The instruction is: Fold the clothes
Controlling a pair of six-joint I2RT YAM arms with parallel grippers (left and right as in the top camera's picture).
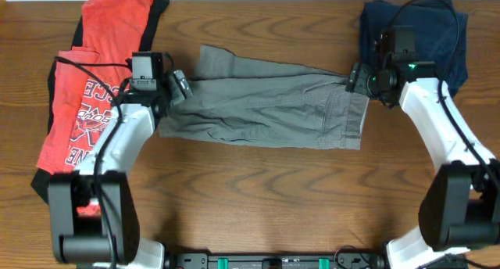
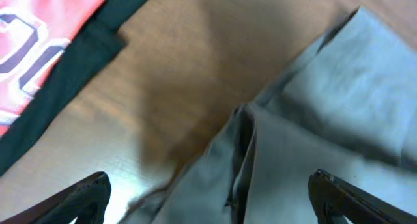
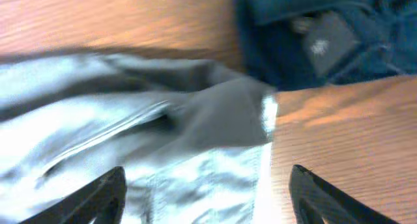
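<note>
The left fingers [image 2: 88,195] stand wide apart, their two dark tips showing at the bottom corners of the left wrist view, with nothing clamped between them. Under the gap lies a creased fold of the shorts [image 2: 306,120], grey-khaki cloth running up to the right. Whether the tips touch the cloth cannot be told. Beyond it is bare wooden surface [image 2: 176,61], then the black trim of the red T-shirt [image 2: 39,28] at the top left.

The right fingers [image 3: 104,195] are also spread wide and hold nothing. Below them is the waistband [image 3: 228,113] corner of the shorts, rumpled and blurred, and just beyond it the navy garment [image 3: 326,28].

From overhead, the shorts [image 1: 266,109] lie flat across the middle of the surface [image 1: 250,199], waistband [image 1: 355,116] to the right and legs to the left. The left fingers [image 1: 181,87] sit over the leg end, the right fingers [image 1: 353,77] at the upper waistband corner. The red T-shirt [image 1: 94,81] lies at the left, the navy garment [image 1: 414,34] at the top right.
</note>
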